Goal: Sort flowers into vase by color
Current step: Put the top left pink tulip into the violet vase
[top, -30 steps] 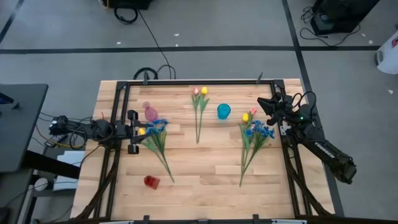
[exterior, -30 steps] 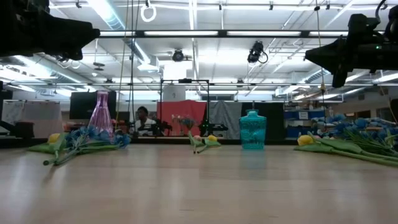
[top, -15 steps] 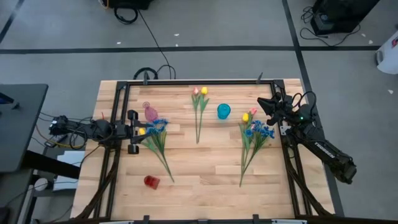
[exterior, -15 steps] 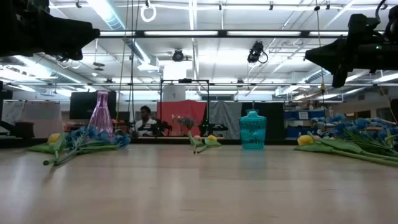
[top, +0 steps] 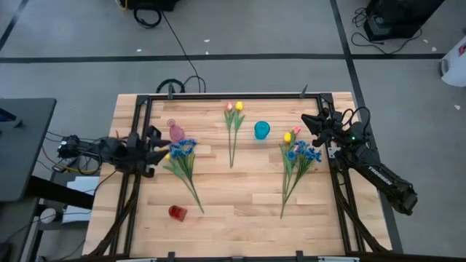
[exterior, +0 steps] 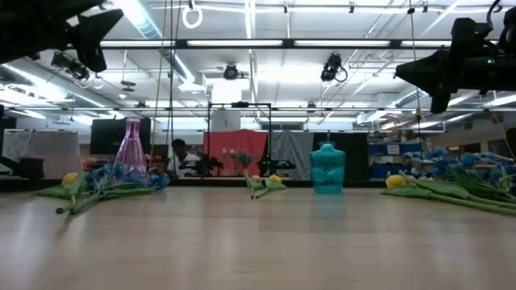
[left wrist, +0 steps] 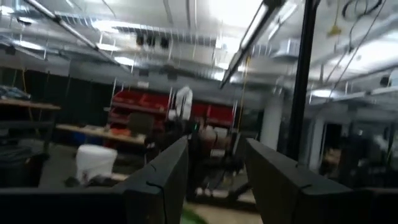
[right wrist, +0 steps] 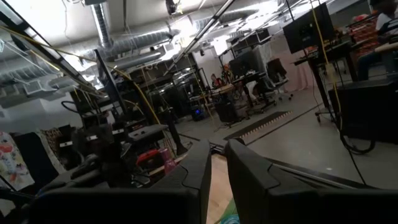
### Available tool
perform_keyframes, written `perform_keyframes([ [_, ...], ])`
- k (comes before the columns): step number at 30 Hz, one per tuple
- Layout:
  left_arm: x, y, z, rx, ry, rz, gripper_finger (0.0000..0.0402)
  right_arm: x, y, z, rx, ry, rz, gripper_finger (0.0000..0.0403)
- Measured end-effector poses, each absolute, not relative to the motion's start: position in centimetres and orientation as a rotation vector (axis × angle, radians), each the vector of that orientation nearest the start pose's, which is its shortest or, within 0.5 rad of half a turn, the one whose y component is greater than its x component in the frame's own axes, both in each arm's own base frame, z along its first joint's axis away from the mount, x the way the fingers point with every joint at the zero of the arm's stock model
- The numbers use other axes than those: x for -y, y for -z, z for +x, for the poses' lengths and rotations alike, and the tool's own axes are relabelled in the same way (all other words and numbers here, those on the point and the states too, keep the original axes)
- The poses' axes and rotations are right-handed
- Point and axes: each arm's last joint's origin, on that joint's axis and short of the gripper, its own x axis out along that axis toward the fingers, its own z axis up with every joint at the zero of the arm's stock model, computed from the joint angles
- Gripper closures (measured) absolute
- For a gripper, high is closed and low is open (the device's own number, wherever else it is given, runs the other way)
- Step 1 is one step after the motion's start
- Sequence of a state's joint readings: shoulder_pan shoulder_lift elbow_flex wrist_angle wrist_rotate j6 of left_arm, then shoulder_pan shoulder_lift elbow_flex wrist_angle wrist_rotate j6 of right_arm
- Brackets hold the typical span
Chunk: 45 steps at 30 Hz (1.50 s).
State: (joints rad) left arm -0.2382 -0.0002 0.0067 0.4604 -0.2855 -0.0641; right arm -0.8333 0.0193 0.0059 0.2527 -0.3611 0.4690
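We judge the sorting as not yet begun: every flower we can see lies flat on the table point(top: 240, 211), and none stands in a vase.

Starting at the left, our left pincer point(top: 154, 153) hangs above the table's left edge, just beside the left bunch point(top: 182, 164), a blue spray with a yellow tulip at its head. Its fingers point(left wrist: 163, 180) stand spread with clear air between them and nothing held. Right behind that bunch stands the pink vase point(top: 176, 132), empty as far as we can tell. Nearer the front edge, well apart from the flowers, sits a small red vase point(top: 177, 212); in the high view we cannot tell if it is upright.

In the middle, at the back, lies the centre pair point(top: 234, 135), one pink and one yellow tulip on long green stems. Just to its right the blue vase point(top: 261, 130) stands upright and holds no flower.

On the right lies the right bunch point(top: 298, 164), blue sprays with a yellow and a pink tulip at the top. Our right pincer point(top: 312, 125) is raised over the head of it, its fingers point(right wrist: 198, 177) close together with a narrow slit between them, pinching nothing.

So all three heaps are left to split by colour and set into the vases.

Apart from the white lettering on our right arm, we can read no brand, label or writing anywhere in these views
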Motion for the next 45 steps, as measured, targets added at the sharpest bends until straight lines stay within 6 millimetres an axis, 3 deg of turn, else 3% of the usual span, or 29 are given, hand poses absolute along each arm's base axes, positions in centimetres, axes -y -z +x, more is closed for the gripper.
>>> perform_keyframes([
  [12,1.1,-21.7,8.0,0.56,0.054,-0.487,0.0239,6.3,-18.8,7.1,0.305,0.412,0.323,0.0338],
  [15,1.1,-21.9,7.9,0.585,0.056,-0.489,0.0239,6.3,-18.9,7.0,0.32,0.419,0.318,0.0338],
  [22,0.9,-23.3,7.4,0.622,0.02,-0.403,0.0239,5.7,-21.3,6.3,0.584,0.39,0.29,0.0338],
  [30,1.0,-23.8,8.1,0.537,-0.022,-0.353,0.0239,5.2,-22.4,5.8,0.714,0.285,0.351,0.0338],
  [37,1.4,-26.0,11.3,0.28,-0.196,-0.286,0.0239,5.2,-22.1,6.0,0.692,0.24,0.463,0.0338],
  [45,2.9,-26.5,18.1,-0.002,-0.276,-0.205,0.0239,5.1,-22.2,6.0,0.683,0.212,0.444,0.0338],
])
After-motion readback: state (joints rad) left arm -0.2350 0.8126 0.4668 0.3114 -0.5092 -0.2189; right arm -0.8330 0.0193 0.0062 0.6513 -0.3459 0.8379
